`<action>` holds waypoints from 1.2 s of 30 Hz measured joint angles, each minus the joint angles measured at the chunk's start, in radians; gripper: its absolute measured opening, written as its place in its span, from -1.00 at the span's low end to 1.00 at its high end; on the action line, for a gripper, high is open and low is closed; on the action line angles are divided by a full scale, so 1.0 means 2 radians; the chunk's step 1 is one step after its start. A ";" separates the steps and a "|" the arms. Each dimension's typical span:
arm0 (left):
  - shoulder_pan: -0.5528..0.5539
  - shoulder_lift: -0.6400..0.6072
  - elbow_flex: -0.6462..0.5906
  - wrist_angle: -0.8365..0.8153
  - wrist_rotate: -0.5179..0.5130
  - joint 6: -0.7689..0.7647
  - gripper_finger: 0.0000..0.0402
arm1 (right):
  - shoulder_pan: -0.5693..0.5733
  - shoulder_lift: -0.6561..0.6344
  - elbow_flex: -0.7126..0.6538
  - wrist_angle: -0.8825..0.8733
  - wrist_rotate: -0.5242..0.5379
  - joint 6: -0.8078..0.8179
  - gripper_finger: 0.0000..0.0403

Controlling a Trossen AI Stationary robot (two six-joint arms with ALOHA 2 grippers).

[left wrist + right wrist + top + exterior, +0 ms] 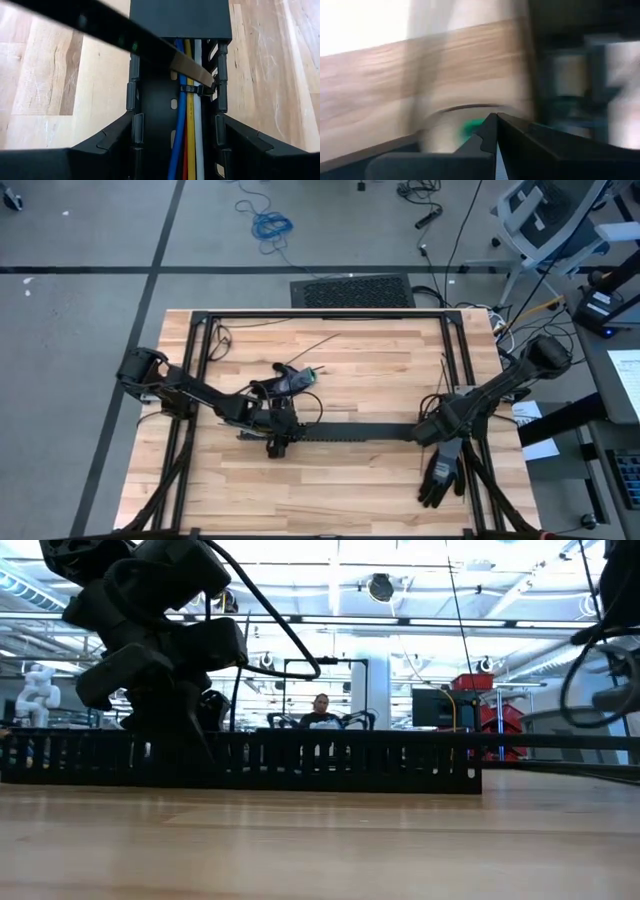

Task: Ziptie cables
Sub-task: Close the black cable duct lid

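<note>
A long black slotted duct [360, 432] lies across the middle of the wooden table. In the left wrist view the cables [192, 140], blue, yellow, white and red, run along its floor. A black ziptie [192, 90] loops around them, and its tail [190, 67] slants up and away. My left gripper [176, 120] is at the duct's left end [272, 438], one finger on each side of the duct. My right gripper [450, 425] hangs shut over the table's near right part, at the duct's right end, with nothing showing between its fingers [496, 120]. My left gripper clamps the duct across its width, near the left end. One fingertip [131, 122] meets the outer side of one slotted wall and the other fingertip [221, 122] meets the opposite wall. The fingers slant down from above. The duct rests flat on the table.
A black frame [330, 315] runs around the tabletop. A small dark thing with a green spot [300, 377] lies just beyond the left gripper. Papers [535, 430] lie off the right edge. A person [320, 710] sits far behind the table.
</note>
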 joint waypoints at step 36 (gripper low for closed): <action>0.000 -0.001 -0.002 0.018 -0.032 0.000 0.18 | -0.084 0.056 0.000 0.311 0.177 -0.087 -1.00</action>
